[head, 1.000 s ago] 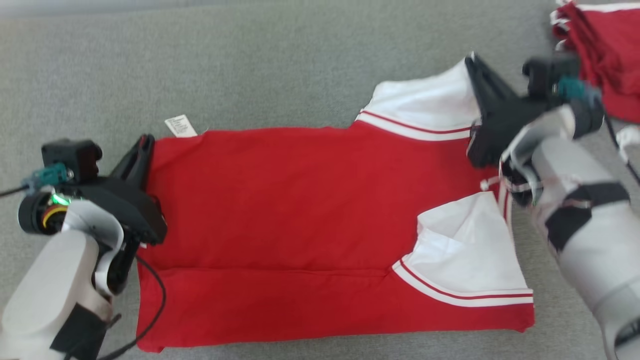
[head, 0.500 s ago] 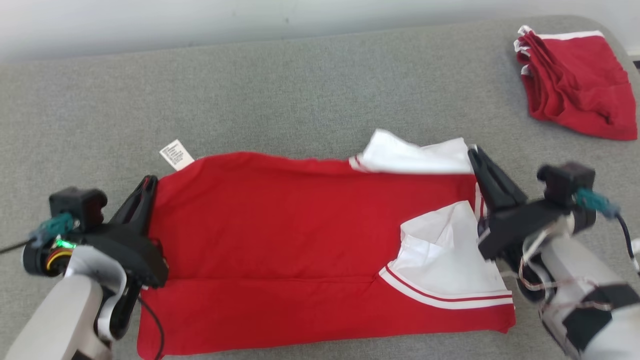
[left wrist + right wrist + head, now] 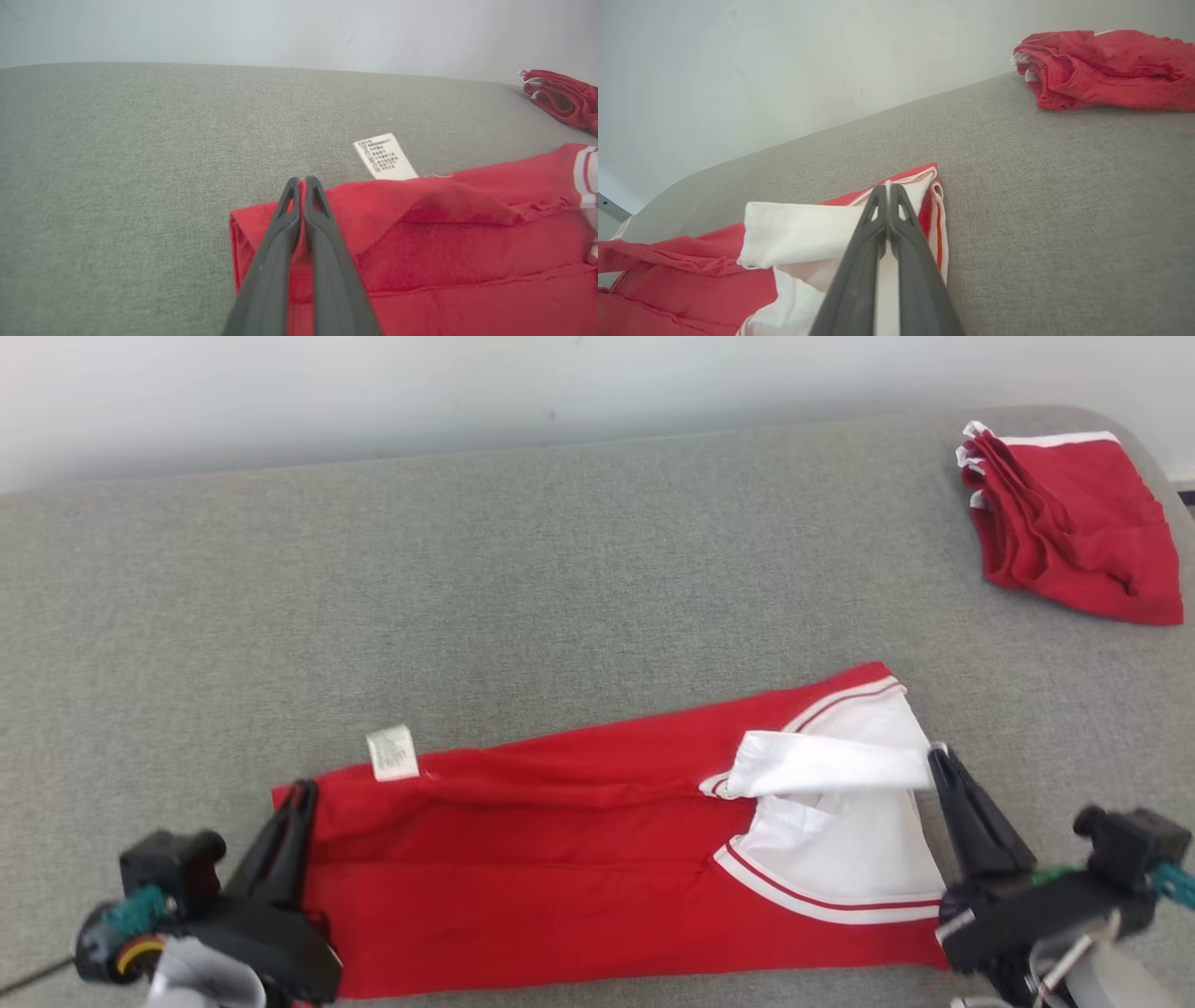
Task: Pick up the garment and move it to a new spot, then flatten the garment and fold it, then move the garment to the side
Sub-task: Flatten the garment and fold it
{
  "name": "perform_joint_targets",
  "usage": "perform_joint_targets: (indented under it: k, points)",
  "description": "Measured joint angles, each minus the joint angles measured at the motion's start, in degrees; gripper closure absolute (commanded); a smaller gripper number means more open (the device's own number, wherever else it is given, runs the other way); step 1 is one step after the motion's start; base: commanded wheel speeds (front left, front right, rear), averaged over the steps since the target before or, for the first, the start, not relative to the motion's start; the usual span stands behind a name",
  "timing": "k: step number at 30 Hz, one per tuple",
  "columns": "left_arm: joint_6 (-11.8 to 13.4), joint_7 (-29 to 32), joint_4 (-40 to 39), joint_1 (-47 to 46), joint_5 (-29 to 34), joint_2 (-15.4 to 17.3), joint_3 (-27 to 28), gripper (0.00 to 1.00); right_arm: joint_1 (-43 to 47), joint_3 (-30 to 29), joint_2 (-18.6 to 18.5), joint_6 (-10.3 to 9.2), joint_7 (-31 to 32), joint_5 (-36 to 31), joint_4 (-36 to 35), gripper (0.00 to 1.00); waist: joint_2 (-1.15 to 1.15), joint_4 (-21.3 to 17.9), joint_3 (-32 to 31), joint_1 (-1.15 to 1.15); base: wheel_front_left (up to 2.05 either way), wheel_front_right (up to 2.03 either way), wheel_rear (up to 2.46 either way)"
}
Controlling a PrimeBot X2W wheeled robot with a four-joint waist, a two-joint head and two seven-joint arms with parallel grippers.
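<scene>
The garment (image 3: pixel 560 868), red with white sleeves and striped trim, lies across the near part of the grey padded surface (image 3: pixel 467 569), its far half doubled over toward me. My left gripper (image 3: pixel 301 793) is shut on its red left corner; the left wrist view shows red cloth pinched between the fingertips (image 3: pixel 302 183). My right gripper (image 3: pixel 936 758) is shut on the white sleeve edge at the garment's right end, and white cloth sits between its tips in the right wrist view (image 3: pixel 887 187). A white care label (image 3: pixel 392 752) sticks out along the far fold.
A second red garment (image 3: pixel 1074 523), bunched into a pile, lies at the far right corner of the surface, also in the right wrist view (image 3: pixel 1106 70). A pale wall (image 3: pixel 373 392) runs behind the far edge. Bare grey surface stretches beyond the garment.
Both grippers have drawn the garment's far edge toward me, so the red body is now doubled over and narrower. The head camera has tilted up, bringing the wall into view.
</scene>
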Motion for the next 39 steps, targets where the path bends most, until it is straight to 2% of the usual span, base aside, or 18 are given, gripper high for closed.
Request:
perform_joint_targets:
  k: [4,10,11,12,13,14,23,26,31,39]
  points:
    - [1.0,-0.9,-1.8,2.9,-0.3,-0.7,-0.3,1.00,5.9,-4.7,1.9,0.00,2.9,-2.0,-4.2,1.00,0.00,0.6,-0.4,0.00,0.00,0.00,0.00]
    - [1.5,-3.0,-0.1,4.0,-0.2,-1.1,-0.5,1.00,11.4,-8.7,5.3,0.00,7.8,-4.7,-7.5,1.00,0.00,1.0,-1.2,0.00,0.00,0.00,0.00]
    - [1.8,-3.4,0.3,4.1,0.1,-1.2,-0.5,0.89,11.7,-9.1,5.9,0.00,8.9,-5.1,-7.6,0.65,0.00,1.0,-1.4,0.00,0.00,0.00,0.00]
    - [2.1,-3.7,0.7,4.2,0.3,-1.4,-0.6,0.67,12.0,-9.3,6.2,0.00,9.8,-5.9,-7.7,0.00,0.00,1.0,-1.6,0.00,0.00,0.00,0.00]
    - [2.4,-4.4,1.1,4.2,0.7,-1.5,-0.5,0.12,12.3,-9.6,6.7,0.00,9.9,-6.4,-8.1,0.00,0.00,1.0,-1.8,0.00,0.00,0.00,0.00]
    - [2.6,-4.9,1.4,4.2,1.1,-1.6,-0.4,0.00,12.6,-10.0,7.1,0.00,10.3,-6.6,-8.4,0.00,0.00,1.1,-2.0,0.00,0.00,0.00,0.00]
    - [3.8,-7.1,2.4,5.0,2.2,-2.9,0.7,0.00,13.4,-13.0,7.9,0.00,12.0,-8.7,-11.1,0.00,0.00,1.9,-3.9,0.00,0.00,0.00,0.00]
    - [4.4,-7.6,1.3,5.3,4.3,-3.1,1.8,0.00,12.7,-14.2,7.8,0.00,12.7,-10.1,-10.8,0.00,0.00,2.4,-4.3,0.00,0.00,0.00,0.00]
    - [5.8,-8.0,-3.4,6.6,8.9,-4.7,6.7,0.00,9.2,-15.9,7.8,0.00,14.6,-12.6,-7.7,0.00,0.00,3.2,-4.6,0.01,0.00,0.00,0.00]
    - [5.3,-8.0,-8.4,11.5,16.9,-9.6,13.6,0.00,4.0,-15.6,8.4,0.00,16.5,-15.1,1.3,0.00,0.01,4.6,-4.6,0.01,0.00,0.00,0.00]
